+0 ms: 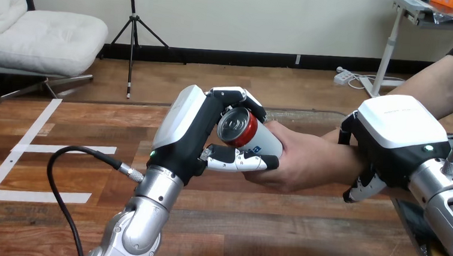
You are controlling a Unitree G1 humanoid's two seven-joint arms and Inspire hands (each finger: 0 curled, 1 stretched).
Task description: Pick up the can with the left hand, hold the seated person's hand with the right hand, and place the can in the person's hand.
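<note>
Red-topped can (246,132) in the curled left robot hand (192,131) and the person's hand (299,163); right robot hand (392,139) clasped round the wrist (341,155)

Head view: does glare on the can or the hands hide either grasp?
Head view: no. The can has only a soft highlight on its top. The left hand and right hand have bright, evenly lit white shells. Their fingers round the can and the person's wrist are shaded but plain to see.
</note>
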